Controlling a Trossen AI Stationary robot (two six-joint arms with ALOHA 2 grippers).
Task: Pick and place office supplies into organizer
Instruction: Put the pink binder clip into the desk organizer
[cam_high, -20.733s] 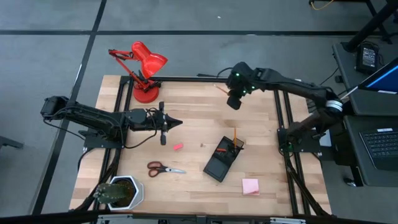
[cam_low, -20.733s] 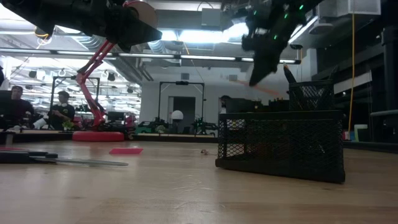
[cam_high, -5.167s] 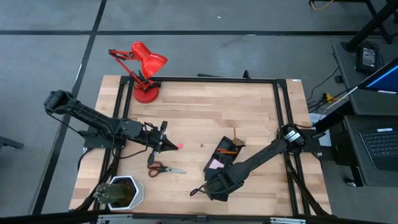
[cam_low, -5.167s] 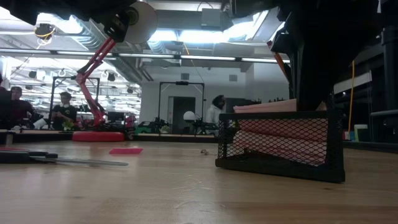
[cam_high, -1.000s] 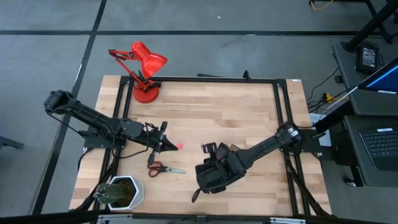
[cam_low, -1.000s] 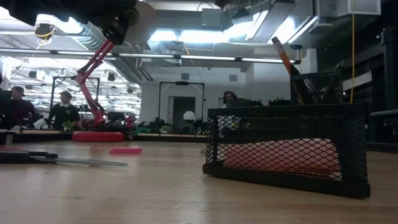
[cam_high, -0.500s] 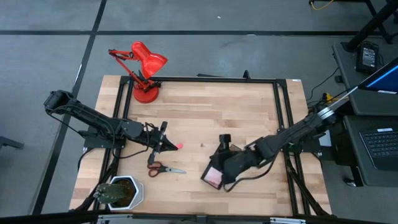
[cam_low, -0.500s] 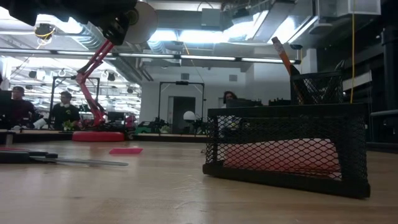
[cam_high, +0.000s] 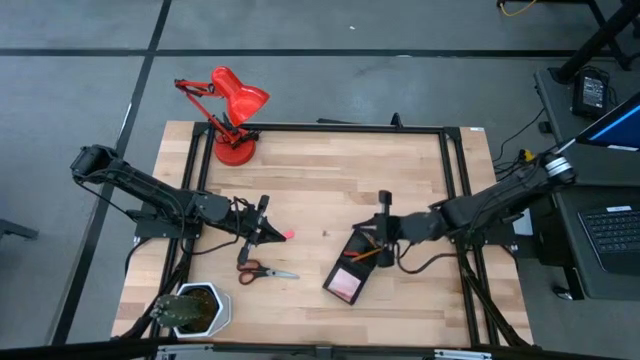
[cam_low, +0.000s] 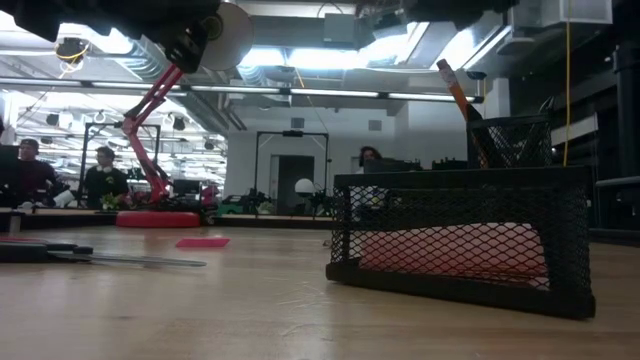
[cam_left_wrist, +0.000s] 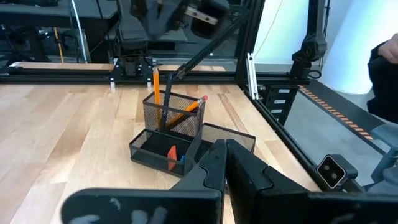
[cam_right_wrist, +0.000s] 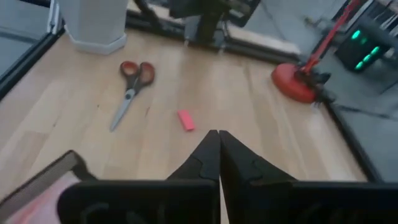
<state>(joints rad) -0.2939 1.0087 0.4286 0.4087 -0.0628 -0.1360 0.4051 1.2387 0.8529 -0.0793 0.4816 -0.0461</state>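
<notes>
No readable brands, labels or writing in any view.

Your right end effector (cam_high: 384, 203) sits above the far end of the mesh organizer (cam_high: 352, 265), fingers pressed together, nothing held. 0.5 s ago it was lower and farther left, over the organizer's middle; the arm has since drawn back toward the right counter edge.

Organizer: on the wooden counter (cam_high: 330, 170), right of centre, unmoved vs. 0.5 s ago. Pink sticky-note pad (cam_high: 347, 285) lies in its near compartment; orange pencils (cam_left_wrist: 155, 87) stand in the tall cup.

Your left end effector (cam_high: 272, 234) is high above the pink eraser (cam_high: 288, 235), fingers closed, same place as before. Red-handled scissors (cam_high: 258, 270) lie just in front of it.
</notes>
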